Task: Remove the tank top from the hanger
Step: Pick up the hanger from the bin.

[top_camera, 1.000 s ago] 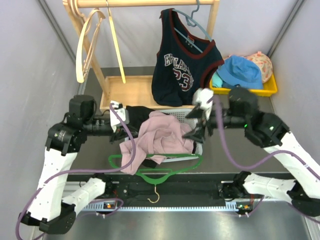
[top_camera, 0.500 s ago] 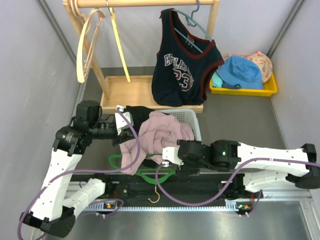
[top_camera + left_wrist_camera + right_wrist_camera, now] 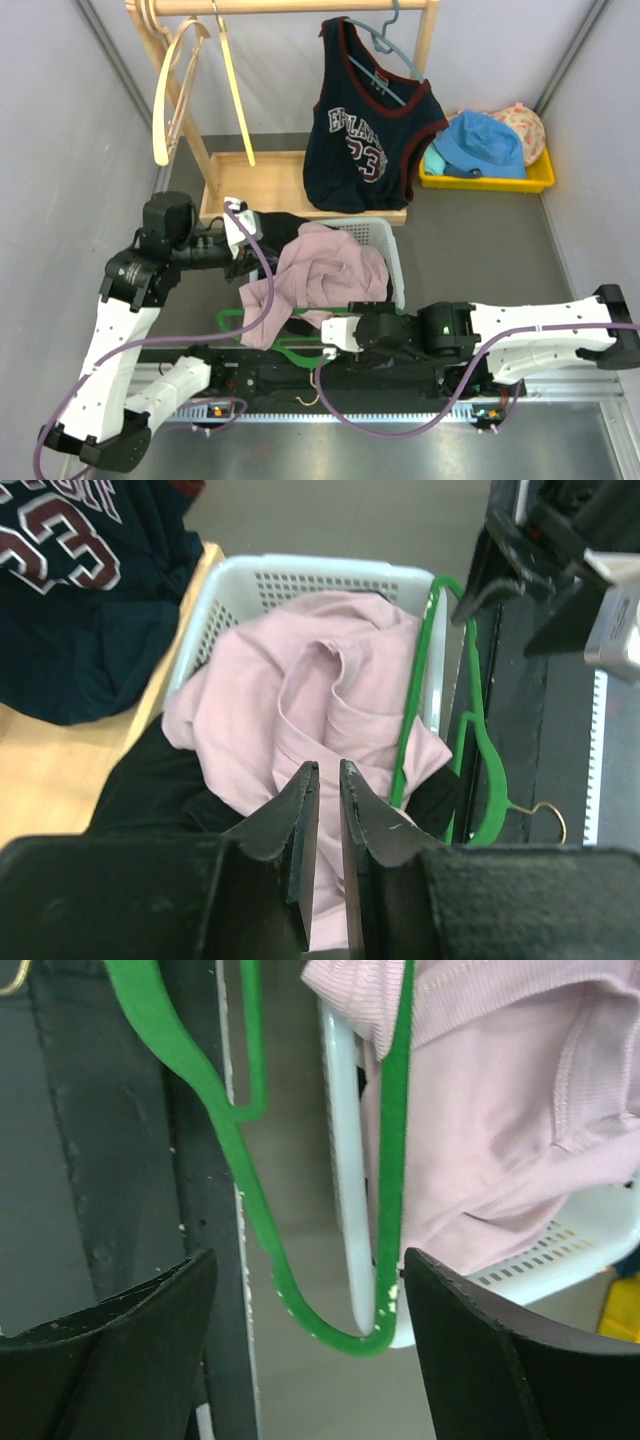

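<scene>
Green hanger's (image 3: 392,1160) curved end framed by spread gripper (image 3: 308,1265)

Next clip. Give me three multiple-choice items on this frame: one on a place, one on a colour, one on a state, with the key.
1. The pink tank top lies: A hanging up; B in the white basket; C under the basket.
2. The hanger by the right gripper is: A green; B wooden; C blue.
3. The right gripper's jaws stand: A shut on cloth; B shut on the hanger; C open.
Key: B, it is heaped in the basket; A, the right wrist view shows green plastic; C, the fingers stand apart on either side of the hanger's end.
</scene>
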You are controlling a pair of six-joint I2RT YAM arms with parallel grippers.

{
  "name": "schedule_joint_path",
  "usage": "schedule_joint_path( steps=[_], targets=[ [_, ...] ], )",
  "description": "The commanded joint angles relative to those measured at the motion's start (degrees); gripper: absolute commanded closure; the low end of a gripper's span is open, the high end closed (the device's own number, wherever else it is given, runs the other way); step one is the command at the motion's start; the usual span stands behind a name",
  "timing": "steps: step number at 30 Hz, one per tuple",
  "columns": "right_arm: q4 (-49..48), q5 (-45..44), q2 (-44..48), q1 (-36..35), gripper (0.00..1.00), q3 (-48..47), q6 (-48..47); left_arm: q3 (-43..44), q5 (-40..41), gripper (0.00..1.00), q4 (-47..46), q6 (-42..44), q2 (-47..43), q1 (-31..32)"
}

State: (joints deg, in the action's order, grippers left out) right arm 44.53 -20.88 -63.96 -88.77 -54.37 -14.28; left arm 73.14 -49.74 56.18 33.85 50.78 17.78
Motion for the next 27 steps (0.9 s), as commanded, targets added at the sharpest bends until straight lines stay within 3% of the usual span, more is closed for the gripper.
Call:
schedule_joint_path(
  steps=[1, 8, 22, 23, 27],
  targets=[
    [-7.16, 2.86, 1.65, -0.96, 0.28, 2.51, 2.94, 2.97, -1.94, 0.80, -5.99, -4.83, 0.54, 0.15],
    [-13.41, 7.26, -0.54, -0.96, 0.29, 6.81, 5.14, 6.83, -2.03, 0.79, -5.47, -7.39, 1.77, 0.15],
    [-23.26, 5.77, -9.41, 3.69, 0.34, 9.63, 2.69, 7.54, -2.74, 0.79, -6.26, -8.01, 2.04, 0.15],
    [-23.26, 5.94, -10.12, 3.87, 0.36, 9.20, 2.68, 7.63, -2.82, 0.79, -6.35, -8.01, 2.04, 0.15],
    [-22.56, 7.26, -14.16, 4.57, 0.67, 7.18, 2.86, 7.63, -2.82, 0.78, -6.52, -8.01, 1.77, 0.15]
  ],
)
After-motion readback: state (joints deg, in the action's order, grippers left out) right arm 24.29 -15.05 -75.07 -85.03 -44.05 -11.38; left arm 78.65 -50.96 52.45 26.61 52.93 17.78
